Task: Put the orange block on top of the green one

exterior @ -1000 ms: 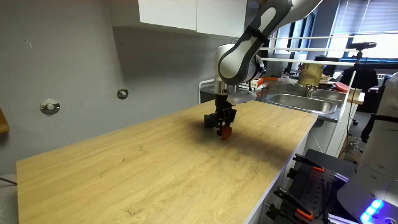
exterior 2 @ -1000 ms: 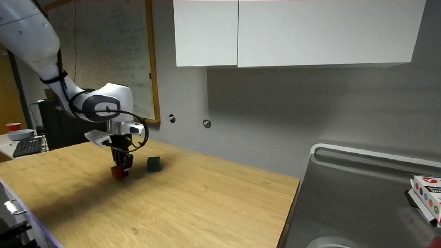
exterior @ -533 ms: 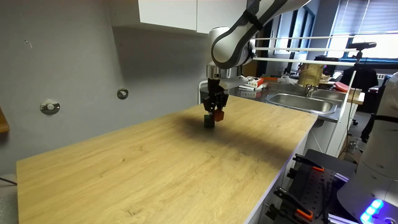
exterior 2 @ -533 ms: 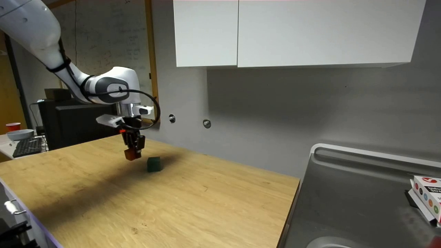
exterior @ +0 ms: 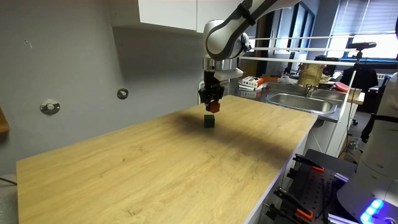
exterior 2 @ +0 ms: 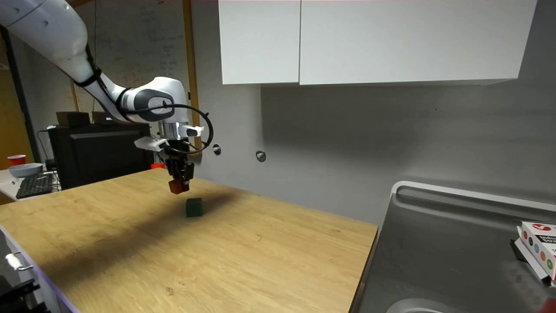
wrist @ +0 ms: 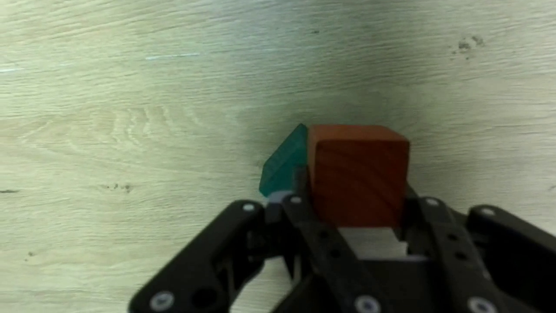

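Note:
The orange block (exterior: 215,107) is held between the fingers of my gripper (exterior: 211,101) above the table. It also shows in an exterior view (exterior 2: 178,187) and large in the wrist view (wrist: 361,182). My gripper (exterior 2: 181,176) is shut on it; its fingers press the cube's two sides in the wrist view (wrist: 356,191). The green block (exterior: 209,121) rests on the table just below the orange block, with a gap between them. In an exterior view the green block (exterior 2: 194,207) is slightly right of and below the held cube. In the wrist view the green block (wrist: 282,165) is partly hidden behind the orange block and left finger.
The wooden table (exterior: 140,168) runs along a grey wall. White cabinets (exterior 2: 369,43) hang above the counter. A metal sink (exterior: 301,102) and a white box (exterior 2: 541,243) stand beyond the table's end. A dark monitor (exterior 2: 104,152) is behind the arm.
My gripper has lifted the orange block off the table and moved it toward the wall, over near the green block. The green block has not moved.

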`<state>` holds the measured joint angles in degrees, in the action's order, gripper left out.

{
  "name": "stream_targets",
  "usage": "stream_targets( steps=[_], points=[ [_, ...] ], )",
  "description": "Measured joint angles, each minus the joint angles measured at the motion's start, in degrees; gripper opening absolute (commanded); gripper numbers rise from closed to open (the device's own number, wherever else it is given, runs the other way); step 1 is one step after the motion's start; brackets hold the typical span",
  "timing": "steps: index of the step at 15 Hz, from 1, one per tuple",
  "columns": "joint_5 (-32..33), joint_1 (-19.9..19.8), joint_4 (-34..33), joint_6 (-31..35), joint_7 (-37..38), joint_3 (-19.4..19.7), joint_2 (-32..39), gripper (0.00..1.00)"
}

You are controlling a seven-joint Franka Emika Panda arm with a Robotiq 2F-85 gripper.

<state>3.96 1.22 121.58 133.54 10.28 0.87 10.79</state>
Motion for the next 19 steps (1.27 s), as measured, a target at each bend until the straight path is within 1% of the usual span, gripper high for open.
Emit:
stream_targets(
  steps=[9,10,11,12,13,15,16,17,18,19],
  points=[
    [-0.4,-1.2,-8.2,-0.7,-0.4,0.7,9.1,0.18],
    [-0.4,-1.4,-9.2,-1.0,-0.5,0.7,10.1,0.42],
    [-0.4,-1.5,-10.3,-1.3,-0.5,0.7,11.1,0.68],
    [-0.4,-1.7,-11.3,-1.6,-0.5,0.7,12.0,0.69],
    [-0.5,-1.7,-12.3,-2.1,-0.6,0.7,12.6,0.72],
    [-0.8,-1.9,-13.7,-2.6,-0.7,0.7,13.6,0.88],
    [-1.0,-1.9,-14.2,-2.8,-0.8,0.7,14.1,0.97],
    [-1.2,-1.9,-14.5,-3.2,-0.9,0.7,14.4,1.0],
    [-1.4,-1.9,-14.7,-3.6,-0.9,0.7,14.7,0.86],
    [-1.5,-1.9,-14.8,-4.0,-1.0,0.7,14.9,0.95]
  ],
)
